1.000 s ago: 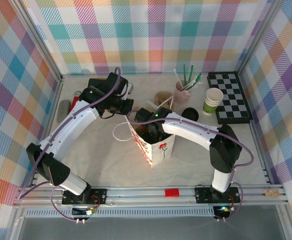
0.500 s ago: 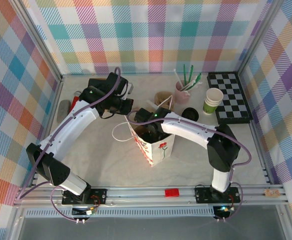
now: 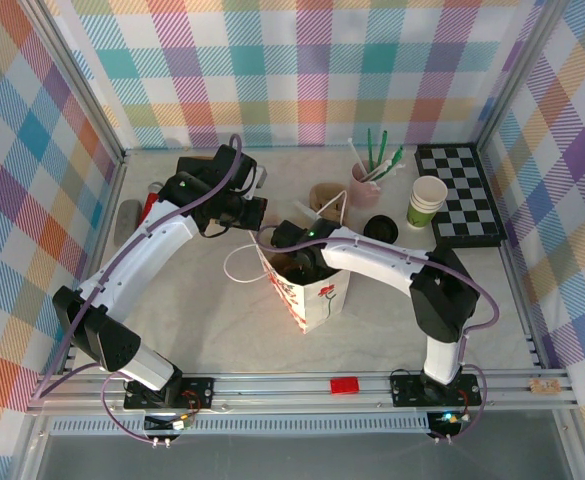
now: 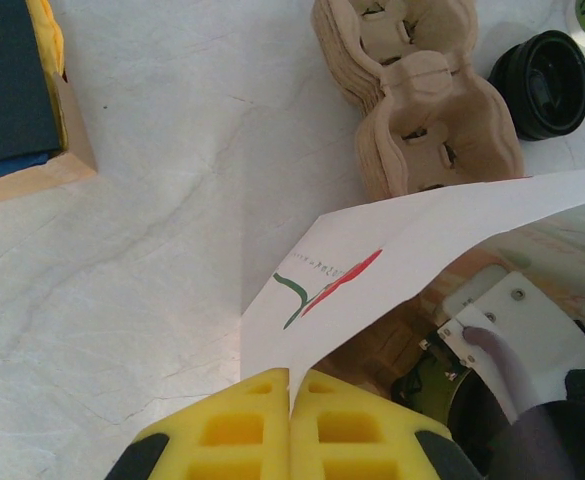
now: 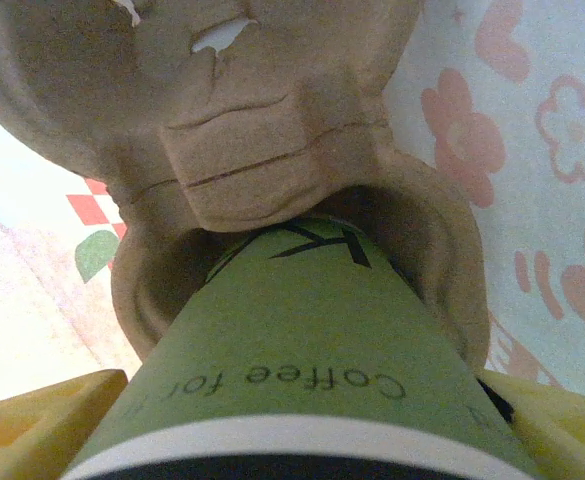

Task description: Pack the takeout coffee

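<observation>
Inside, right tool (image 5: 292, 435) grips takeout coffee (image 5: 302, 330); left tool (image 4: 290, 392) pinches bag rim (image 4: 442, 208).

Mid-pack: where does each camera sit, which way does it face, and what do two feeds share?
Top external: above and behind the bases, looking down; both arms, right gripper inside the white paper bag.
Left wrist: looks down past the shut left gripper pinching the bag's rim.
Right wrist: inside the bag, looking down the takeout coffee between its fingers into a pulp carrier.
Shared: top and left wrist show the black lid.
</observation>
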Available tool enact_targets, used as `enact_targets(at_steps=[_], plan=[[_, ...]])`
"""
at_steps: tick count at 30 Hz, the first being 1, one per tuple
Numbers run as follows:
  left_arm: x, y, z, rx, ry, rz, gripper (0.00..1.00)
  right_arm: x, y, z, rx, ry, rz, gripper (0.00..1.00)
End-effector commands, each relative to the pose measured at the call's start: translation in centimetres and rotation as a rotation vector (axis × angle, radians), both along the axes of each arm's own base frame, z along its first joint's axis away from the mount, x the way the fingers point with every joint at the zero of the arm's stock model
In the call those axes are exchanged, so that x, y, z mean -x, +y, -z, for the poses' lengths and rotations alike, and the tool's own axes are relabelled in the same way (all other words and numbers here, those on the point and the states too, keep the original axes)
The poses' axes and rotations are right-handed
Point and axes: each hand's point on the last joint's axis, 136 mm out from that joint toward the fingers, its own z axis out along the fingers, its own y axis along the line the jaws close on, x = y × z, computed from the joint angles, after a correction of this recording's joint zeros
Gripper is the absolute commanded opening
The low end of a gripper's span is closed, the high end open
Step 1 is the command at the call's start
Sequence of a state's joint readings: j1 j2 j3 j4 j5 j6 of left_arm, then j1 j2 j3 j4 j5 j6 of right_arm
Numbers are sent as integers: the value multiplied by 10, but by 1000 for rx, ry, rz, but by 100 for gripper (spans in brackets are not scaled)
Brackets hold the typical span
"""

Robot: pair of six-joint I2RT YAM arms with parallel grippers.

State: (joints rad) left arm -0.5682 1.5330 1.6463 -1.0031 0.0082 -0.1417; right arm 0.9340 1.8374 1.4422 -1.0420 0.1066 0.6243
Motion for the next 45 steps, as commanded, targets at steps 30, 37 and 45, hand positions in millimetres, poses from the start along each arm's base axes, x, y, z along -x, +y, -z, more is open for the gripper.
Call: enact_targets(at_steps=[30,37,45], plan=[[3,-2,-23,34,-42,0,0,4,-13,33,62,73,29,44],[1,-2,-25,37,-45,-1,0,3,-13,36,60,75,30,44],[1,-2,-26,39,-48,-2,0,-1,-13,37,58,67,28,45]])
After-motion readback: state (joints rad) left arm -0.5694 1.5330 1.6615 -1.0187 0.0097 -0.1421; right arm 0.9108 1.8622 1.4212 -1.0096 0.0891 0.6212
